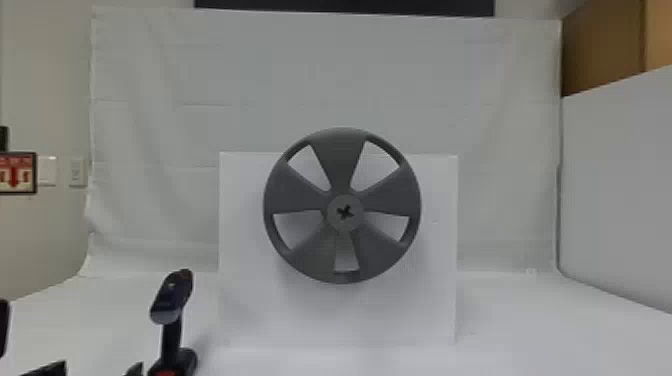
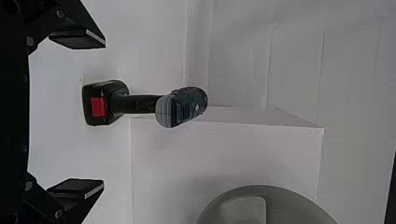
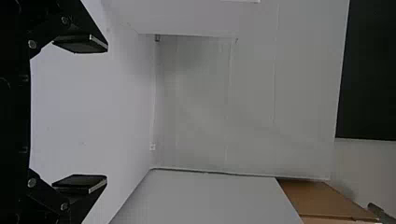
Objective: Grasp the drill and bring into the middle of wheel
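Plainly, creased cloth (image 1: 400, 75) hangs behind the white surface (image 1: 525, 325) bearing the drill (image 1: 171, 337).

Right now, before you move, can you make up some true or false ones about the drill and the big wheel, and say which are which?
1. The drill stands upright on the white table. True.
2. The wheel has five wide spokes. True.
3. The drill is in the middle of the wheel. False: it stands off to the left of it.
4. The left gripper has its fingers open. True.
5. The wheel lies flat on the table. False: it is upright, in front of the white box.
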Available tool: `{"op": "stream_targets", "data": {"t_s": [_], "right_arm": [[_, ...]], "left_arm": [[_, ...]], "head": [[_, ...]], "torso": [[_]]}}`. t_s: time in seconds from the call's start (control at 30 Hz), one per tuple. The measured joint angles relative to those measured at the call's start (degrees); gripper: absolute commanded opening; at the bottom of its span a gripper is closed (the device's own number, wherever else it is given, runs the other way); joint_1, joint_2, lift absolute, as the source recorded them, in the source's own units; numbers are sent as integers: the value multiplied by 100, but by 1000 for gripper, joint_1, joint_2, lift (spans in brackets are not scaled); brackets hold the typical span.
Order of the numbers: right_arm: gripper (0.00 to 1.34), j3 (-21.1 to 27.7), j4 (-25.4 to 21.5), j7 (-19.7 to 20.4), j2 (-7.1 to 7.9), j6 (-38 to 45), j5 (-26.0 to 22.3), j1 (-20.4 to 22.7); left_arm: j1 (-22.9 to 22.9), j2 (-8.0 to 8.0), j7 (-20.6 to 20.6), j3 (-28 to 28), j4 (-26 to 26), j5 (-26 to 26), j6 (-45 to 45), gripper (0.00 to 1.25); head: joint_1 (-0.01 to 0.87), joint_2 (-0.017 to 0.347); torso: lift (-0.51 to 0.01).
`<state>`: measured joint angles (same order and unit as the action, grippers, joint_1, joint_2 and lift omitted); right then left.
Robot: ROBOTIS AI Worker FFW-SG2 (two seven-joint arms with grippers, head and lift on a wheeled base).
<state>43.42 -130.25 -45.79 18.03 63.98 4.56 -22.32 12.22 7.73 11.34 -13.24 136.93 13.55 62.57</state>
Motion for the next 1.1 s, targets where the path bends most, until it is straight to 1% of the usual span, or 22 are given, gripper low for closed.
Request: {"op": "stream_targets", "data": {"t_s": [1.1], "right_arm": [[1048,-112,0,0,79,161,-56,-34]], "left_arm": [[48,17,0,24,0,-52,18,1032]], "head": [[0,0]], "torso": [[-406]]}}
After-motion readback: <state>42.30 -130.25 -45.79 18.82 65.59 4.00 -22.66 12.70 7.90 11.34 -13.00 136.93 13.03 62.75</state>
